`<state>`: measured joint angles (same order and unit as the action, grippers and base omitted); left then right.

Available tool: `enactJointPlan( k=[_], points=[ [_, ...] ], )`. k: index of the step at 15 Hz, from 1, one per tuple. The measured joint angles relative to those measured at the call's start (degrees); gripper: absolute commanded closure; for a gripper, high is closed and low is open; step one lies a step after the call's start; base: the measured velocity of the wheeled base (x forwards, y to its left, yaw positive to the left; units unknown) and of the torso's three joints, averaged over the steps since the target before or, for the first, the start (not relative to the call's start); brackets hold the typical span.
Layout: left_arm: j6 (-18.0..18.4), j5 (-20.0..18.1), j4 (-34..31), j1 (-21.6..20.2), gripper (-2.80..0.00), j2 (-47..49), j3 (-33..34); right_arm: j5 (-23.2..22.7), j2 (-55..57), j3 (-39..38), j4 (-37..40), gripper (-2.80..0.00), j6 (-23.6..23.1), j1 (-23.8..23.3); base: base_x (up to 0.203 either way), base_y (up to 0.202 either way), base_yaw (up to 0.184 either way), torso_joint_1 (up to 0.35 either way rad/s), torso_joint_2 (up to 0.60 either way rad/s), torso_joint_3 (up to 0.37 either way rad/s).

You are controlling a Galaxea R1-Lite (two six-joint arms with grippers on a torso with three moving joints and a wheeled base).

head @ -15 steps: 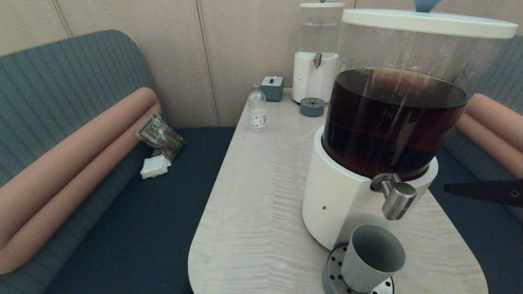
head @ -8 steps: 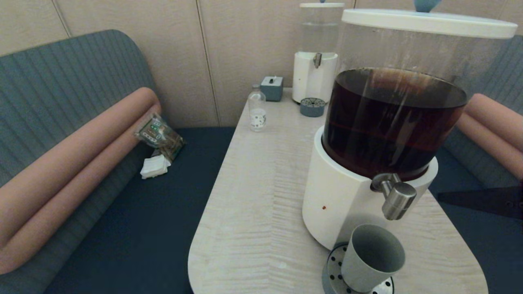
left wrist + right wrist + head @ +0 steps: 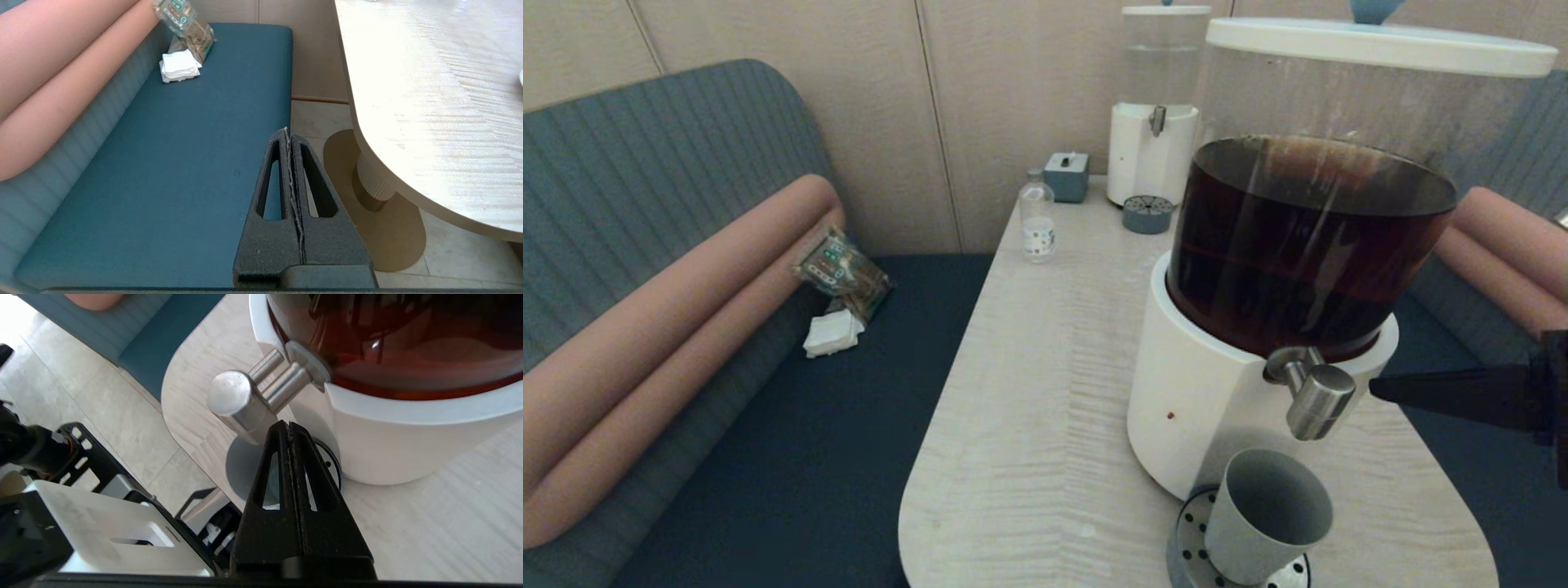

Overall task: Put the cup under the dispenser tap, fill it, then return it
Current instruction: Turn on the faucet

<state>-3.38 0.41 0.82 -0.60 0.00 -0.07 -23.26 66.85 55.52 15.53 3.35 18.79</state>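
On the far left runs a blue-grey bench (image 3: 792, 425) with a long pink cushion (image 3: 670, 327) along its back. A crumpled snack packet (image 3: 841, 273) leans against the cushion, with a folded white napkin (image 3: 832, 333) just below it. The left gripper (image 3: 288, 134) hangs over the edge of that bench seat, beside the table and off to its left, its two black fingers pressed together and holding nothing.

The pale wooden table (image 3: 1045, 392) comes next. At its far end stand a small clear bottle (image 3: 1037, 216), a little grey box (image 3: 1067, 175), and a small dispenser (image 3: 1156, 106) holding clear liquid, with a round grey drip tray (image 3: 1147, 215) in front of it.

Closer in, the large dispenser (image 3: 1298, 245) sits on a white base, its tank part full of dark brown liquid. Its tap (image 3: 1313, 396), a stubby steel spout with a round knob, juts out from the base. Directly under the tap stands the cup (image 3: 1262, 514), grey-green, upright and empty as far as its inside shows, resting on a perforated metal drip tray (image 3: 1192, 539) at the near edge of the table.

At the far right, the right gripper (image 3: 1376, 386) reaches in from the side at the tap's height, its tip just beside the knob, not visibly touching it. In the right wrist view, its fingers (image 3: 282, 465) are closed against each other with nothing between them, pointing at the underside of the tap.
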Motion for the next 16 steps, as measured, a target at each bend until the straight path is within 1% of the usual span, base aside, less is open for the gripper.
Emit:
enactJointPlan(
  k=[8,12,16],
  points=[
    [0.0,-0.1,0.0,0.0,0.00,0.0,0.0,-2.2,1.5,-1.5,-4.9,0.00,-0.3,0.4,0.000,0.000,0.000,0.000,0.00,0.000],
    [0.0,0.1,0.0,0.0,0.00,0.0,0.0,-2.2,2.5,-2.5,-5.6,0.00,-3.8,0.7,0.000,0.000,0.000,0.000,0.00,0.000],
    [0.0,-0.1,0.0,0.0,0.00,0.0,0.0,-2.2,3.3,-2.7,-5.7,0.00,-3.9,0.8,0.000,0.000,0.000,0.000,0.00,0.000]
  ],
)
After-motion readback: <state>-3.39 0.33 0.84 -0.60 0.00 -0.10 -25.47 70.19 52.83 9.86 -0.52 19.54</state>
